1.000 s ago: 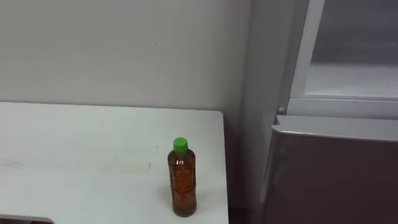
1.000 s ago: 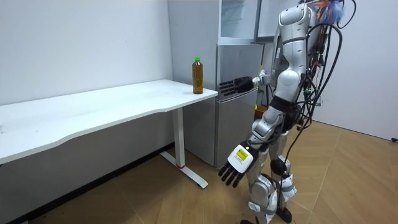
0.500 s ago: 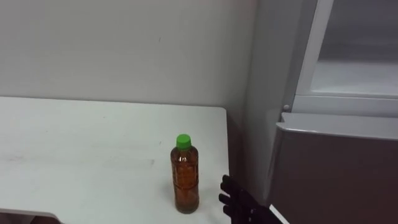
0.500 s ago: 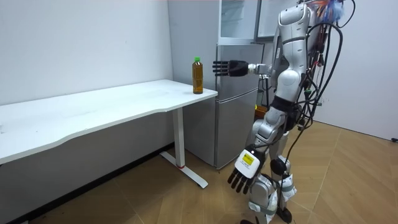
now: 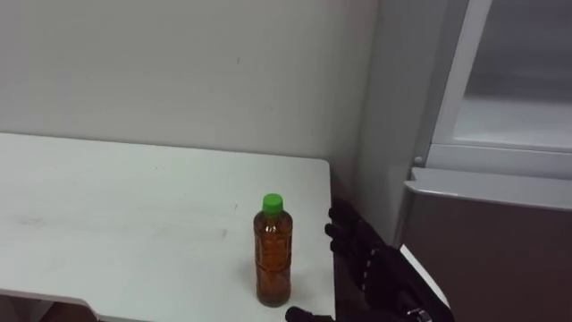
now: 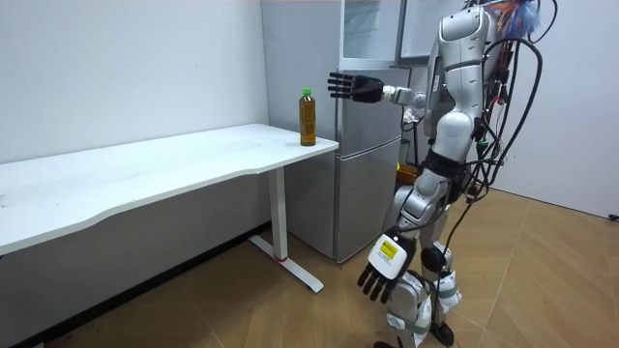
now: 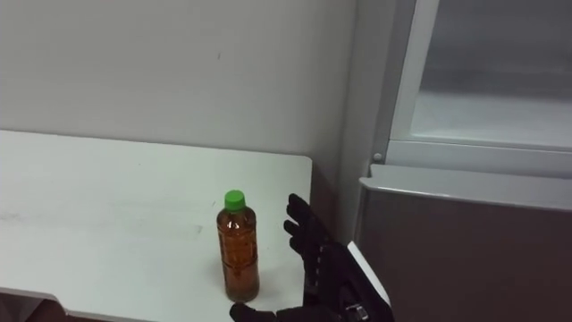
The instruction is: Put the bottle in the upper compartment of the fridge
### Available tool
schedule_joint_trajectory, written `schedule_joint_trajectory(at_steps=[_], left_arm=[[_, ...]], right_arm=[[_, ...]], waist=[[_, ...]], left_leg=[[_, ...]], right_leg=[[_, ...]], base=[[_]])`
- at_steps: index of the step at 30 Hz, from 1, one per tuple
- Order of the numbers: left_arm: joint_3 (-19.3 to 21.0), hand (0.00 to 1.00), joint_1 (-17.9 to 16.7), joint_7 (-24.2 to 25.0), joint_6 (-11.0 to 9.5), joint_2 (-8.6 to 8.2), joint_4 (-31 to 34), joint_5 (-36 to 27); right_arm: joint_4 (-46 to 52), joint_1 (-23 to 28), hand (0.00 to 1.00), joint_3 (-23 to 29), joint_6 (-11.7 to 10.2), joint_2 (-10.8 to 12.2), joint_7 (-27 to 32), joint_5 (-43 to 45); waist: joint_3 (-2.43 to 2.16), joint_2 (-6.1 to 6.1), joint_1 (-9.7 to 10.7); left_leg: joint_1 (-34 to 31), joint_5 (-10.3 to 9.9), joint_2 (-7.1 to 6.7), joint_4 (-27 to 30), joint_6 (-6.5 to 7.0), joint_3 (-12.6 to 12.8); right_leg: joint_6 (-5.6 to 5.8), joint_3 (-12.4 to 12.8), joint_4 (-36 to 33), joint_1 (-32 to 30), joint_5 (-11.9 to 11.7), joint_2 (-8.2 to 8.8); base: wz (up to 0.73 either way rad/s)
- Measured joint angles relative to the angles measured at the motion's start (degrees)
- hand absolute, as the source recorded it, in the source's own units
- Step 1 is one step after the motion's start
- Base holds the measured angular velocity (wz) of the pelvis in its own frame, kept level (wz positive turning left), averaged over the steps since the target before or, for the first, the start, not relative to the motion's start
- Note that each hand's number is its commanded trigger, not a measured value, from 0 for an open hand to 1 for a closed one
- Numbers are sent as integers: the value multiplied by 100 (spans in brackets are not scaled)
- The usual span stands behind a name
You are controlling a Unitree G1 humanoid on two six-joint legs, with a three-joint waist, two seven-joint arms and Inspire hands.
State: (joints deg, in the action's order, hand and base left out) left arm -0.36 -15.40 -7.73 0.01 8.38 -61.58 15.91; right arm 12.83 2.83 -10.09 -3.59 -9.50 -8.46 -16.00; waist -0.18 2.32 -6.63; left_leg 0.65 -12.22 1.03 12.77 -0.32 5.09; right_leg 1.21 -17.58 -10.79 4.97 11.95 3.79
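On the table (image 5: 134, 206) stands an amber, green-capped bottle (image 5: 272, 259), the right hand (image 5: 374, 266) splayed beside it.

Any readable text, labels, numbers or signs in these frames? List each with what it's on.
Nothing can be quoted; no text is readable.
bottle: no readable label or print.
left robot hand: a yellow and white tag on its back, print too small to read.
fridge, table, right robot hand: no text visible.
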Motion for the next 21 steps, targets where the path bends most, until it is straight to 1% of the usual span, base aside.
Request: schedule_joint_trajectory(at_steps=[5, 8, 11, 15, 17, 19, 21], left_arm=[[-4, 0, 0, 0, -1, 7, -7, 1], [-10, 0, 34, 48, 0, 31, -6, 1], [-9, 0, 67, 120, 0, 73, -2, 2], [-4, 0, 69, 218, 1, 107, -13, 22], [-7, 0, 63, 225, 2, 109, -2, 59], [-10, 0, 67, 225, 3, 130, 3, 110], [-12, 0, 57, 224, 3, 135, 12, 192]], right_arm=[[-1, -177, 0, -19, -27, -43, 159, -186], [-4, -352, 0, -33, -30, -60, 262, -214], [-6, -502, 0, -53, -38, -156, 382, -207], [-178, -640, 0, -43, -78, -200, 560, -209], [-283, -643, 0, -46, -80, -201, 667, -209], [-411, -644, 0, -53, -81, -198, 819, -209], [-558, -691, 0, -52, -89, -188, 921, -219]], waist=[[3, 2, -18], [14, -10, -23], [27, 3, -31], [67, 59, -103], [71, 91, -159], [68, 142, -163], [68, 152, -180]], left_leg=[[-4, 1, -2, 10, -2, -59], [-10, 2, -1, 23, -2, -72], [-20, 1, -2, 33, -2, -106], [-30, 1, -3, 61, -2, -123], [-55, 1, -3, 53, -2, -129], [-124, 5, -15, 81, -2, -202], [-152, 7, -15, 91, -3, -211]], right_leg=[[2, -67, -1, 28, -5, 1], [1, -106, -7, 34, -5, 8], [-1, -135, -8, 52, -7, 9], [-2, -153, -13, 63, -7, 8], [-3, -160, -15, 52, -8, 9], [-3, -228, -16, 26, -8, 16], [-4, -249, -31, 2, -9, 19]], base=[[6], [1], [5], [1], [3], [13], [7]])
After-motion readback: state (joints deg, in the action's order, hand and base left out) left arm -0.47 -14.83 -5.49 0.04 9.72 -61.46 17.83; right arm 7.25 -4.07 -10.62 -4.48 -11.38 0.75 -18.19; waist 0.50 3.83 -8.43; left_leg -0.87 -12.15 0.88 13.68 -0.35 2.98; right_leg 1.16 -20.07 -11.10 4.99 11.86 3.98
